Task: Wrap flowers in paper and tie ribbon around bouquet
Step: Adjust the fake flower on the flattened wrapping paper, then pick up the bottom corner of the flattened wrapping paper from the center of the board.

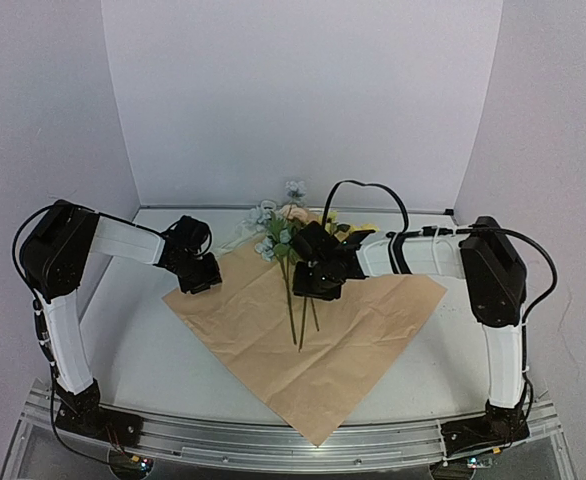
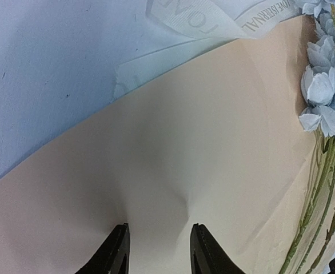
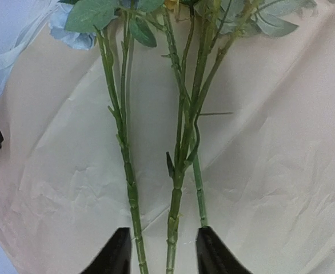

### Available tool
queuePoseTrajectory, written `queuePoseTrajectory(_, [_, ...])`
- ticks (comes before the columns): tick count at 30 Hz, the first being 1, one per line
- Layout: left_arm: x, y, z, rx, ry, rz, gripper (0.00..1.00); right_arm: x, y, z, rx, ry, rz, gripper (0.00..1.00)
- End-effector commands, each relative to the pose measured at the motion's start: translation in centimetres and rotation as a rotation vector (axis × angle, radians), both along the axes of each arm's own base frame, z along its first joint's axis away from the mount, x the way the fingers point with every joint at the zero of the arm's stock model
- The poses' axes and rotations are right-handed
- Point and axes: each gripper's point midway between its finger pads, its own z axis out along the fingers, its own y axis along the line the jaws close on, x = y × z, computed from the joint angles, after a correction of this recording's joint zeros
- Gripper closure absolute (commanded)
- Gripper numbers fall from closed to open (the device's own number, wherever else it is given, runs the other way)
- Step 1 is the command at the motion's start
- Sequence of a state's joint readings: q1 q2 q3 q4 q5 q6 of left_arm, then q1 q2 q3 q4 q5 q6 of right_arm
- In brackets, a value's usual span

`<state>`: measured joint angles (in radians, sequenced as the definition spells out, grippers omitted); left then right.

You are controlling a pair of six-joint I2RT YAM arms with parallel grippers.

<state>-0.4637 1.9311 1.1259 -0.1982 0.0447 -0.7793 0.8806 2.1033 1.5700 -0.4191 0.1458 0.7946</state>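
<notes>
The paper (image 1: 353, 340) lies flat, tan side up, with the flowers (image 1: 276, 240) along its middle, blooms toward 12 o'clock. The ribbon (image 2: 213, 20) lies loose near 11. The left gripper (image 2: 159, 228) is spread at 9 o'clock. The right gripper (image 3: 162, 231) is spread astride the stems, seemingly not pinching. Wrapping and tying are not yet done.

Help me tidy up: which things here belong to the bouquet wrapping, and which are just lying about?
For the job: flowers, paper, ribbon.
Just there: table, backdrop walls.

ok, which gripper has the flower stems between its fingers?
The right gripper: stems of the flowers run between its jaws. The left gripper has only bare paper there.
</notes>
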Motion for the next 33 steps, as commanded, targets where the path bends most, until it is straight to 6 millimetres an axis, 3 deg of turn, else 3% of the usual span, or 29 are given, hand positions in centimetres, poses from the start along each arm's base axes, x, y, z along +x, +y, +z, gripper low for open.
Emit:
queuePoseTrajectory(1, [-2.6, 1.4, -1.5, 0.056, 0.103, -0.02, 0.58, 0.2, -0.5, 2.3, -0.017, -0.06, 0.018, 0.46])
queuePoseTrajectory(5, [-2.0, 0.9, 1.9, 0.018, 0.038, -0.032, 0.54, -1.1, -1.9, 4.6, -0.004, -0.06, 0.028, 0.34])
queuePoseTrajectory(9, [-2.5, 0.3, 5.5, -0.031, -0.029, -0.054, 0.49, -4.1, -5.4, 5.4, 0.012, -0.033, -0.003, 0.25])
queuePoseTrajectory(12, [-3.7, -1.5, 7.4, -0.065, -0.07, -0.117, 0.48, -7.4, -7.5, 4.5, 0.061, 0.042, -0.02, 0.21])
queuePoseTrajectory(14, [-5.2, -3.7, 8.1, -0.087, -0.08, -0.184, 0.47, -9.9, -8.7, 3.2, 0.098, 0.104, -0.036, 0.2])
queuePoseTrajectory(19, [-10.8, -8.6, 8.7, -0.139, -0.082, -0.351, 0.48, -15.7, -10.8, 1.6, 0.211, 0.201, -0.066, 0.19])
queuePoseTrajectory(26, [-17.6, -11.8, 8.4, -0.208, -0.081, -0.457, 0.48, -21.4, -12.8, -0.8, 0.374, 0.292, -0.179, 0.18])
queuePoseTrajectory(33, [-21.2, -13.1, 7.3, -0.23, -0.075, -0.505, 0.48, -24.6, -11.0, -2.5, 0.484, 0.328, -0.248, 0.15])
